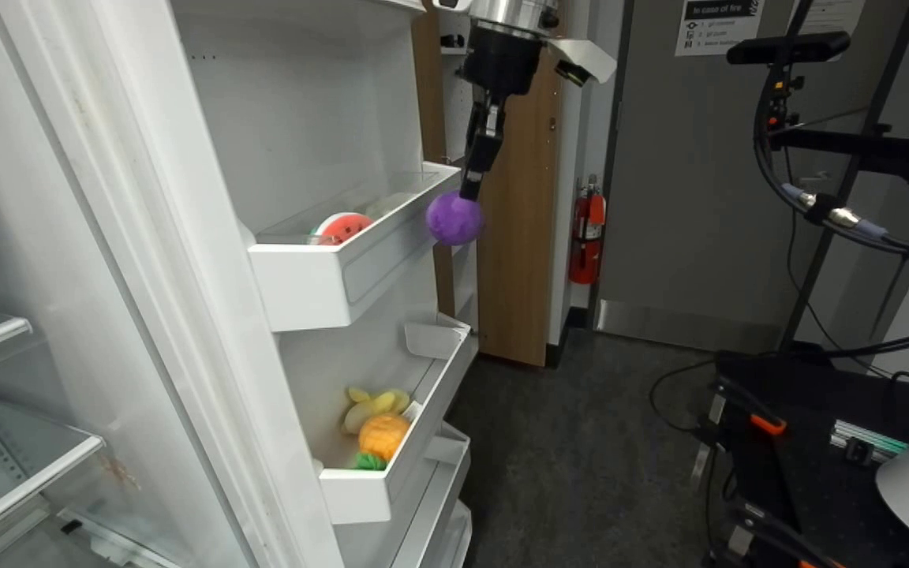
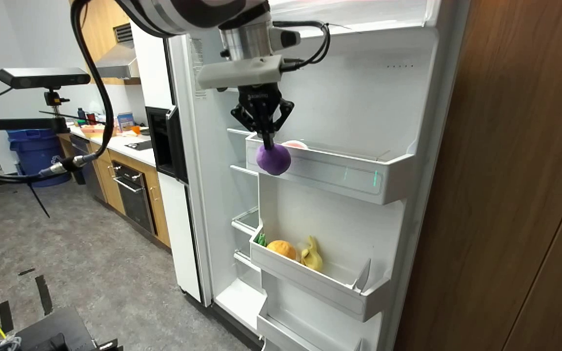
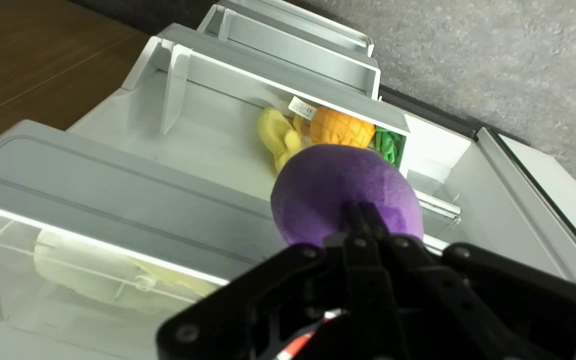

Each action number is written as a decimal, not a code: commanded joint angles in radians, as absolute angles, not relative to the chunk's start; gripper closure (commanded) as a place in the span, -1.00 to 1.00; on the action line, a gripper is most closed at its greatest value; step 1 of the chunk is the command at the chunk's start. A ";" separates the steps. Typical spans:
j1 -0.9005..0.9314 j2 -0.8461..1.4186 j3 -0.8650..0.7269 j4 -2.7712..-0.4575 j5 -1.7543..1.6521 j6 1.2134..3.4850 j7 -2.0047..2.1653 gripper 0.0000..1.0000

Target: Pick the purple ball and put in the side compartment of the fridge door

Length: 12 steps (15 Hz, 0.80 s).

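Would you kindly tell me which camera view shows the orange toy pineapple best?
The wrist view: the orange toy pineapple appears largest there, its crisscross pattern and green leaves clear. Both exterior views show it smaller, partly hidden behind the front of the side compartment.

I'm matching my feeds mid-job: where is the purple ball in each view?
In an exterior view: purple ball, just above centre, held by the gripper.
In an exterior view: purple ball, near centre, overlapping the upper bin.
Wrist view: purple ball, right of centre, partly behind the gripper.
Shared landmark: orange toy fruit, below the ball in both exterior views, above it in the wrist view.
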<state>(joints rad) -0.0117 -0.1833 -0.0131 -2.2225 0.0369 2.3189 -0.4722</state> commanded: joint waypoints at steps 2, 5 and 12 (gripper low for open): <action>0.010 -0.169 -0.016 -2.275 -0.007 2.389 -0.462 0.99; 0.017 -0.157 -0.011 -2.303 -0.031 2.420 -0.467 0.99; 0.022 -0.118 -0.001 -2.359 -0.111 2.532 -0.448 0.99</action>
